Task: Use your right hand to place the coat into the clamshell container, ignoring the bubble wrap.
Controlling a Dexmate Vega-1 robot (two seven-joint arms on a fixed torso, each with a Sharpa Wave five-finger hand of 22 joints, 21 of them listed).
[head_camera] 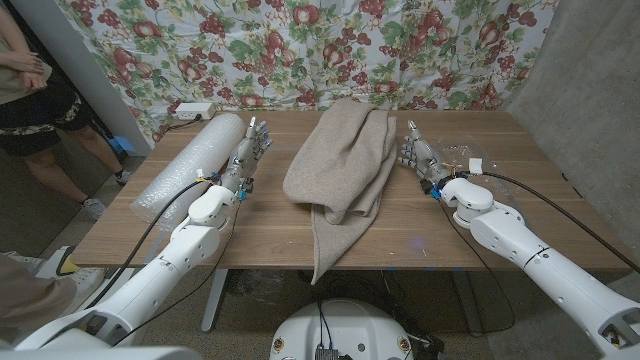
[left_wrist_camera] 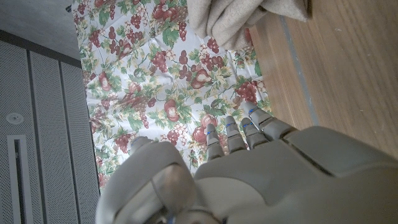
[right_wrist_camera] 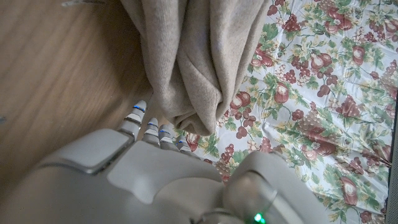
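Now, far left, a person (head_camera: 25, 85) stands beside the tabletop (head_camera: 260, 225). Next comes the bubble wrap (head_camera: 185, 165), a roll lying near the left edge. The left hand (head_camera: 252, 145) sits just beside it, fingers loosely spread and gripping nothing. Centre stage, the beige coat (head_camera: 340, 170) lies in a heap on the wood, 1 end trailing over the near edge. The right hand (head_camera: 412, 152) rests at the coat's right side, fingers (right_wrist_camera: 138, 115) apart, close to the fabric and holding nothing. Some crinkled clear plastic (head_camera: 468, 158) lies beyond that hand. A fruit-print cloth (head_camera: 300, 40) hangs behind.
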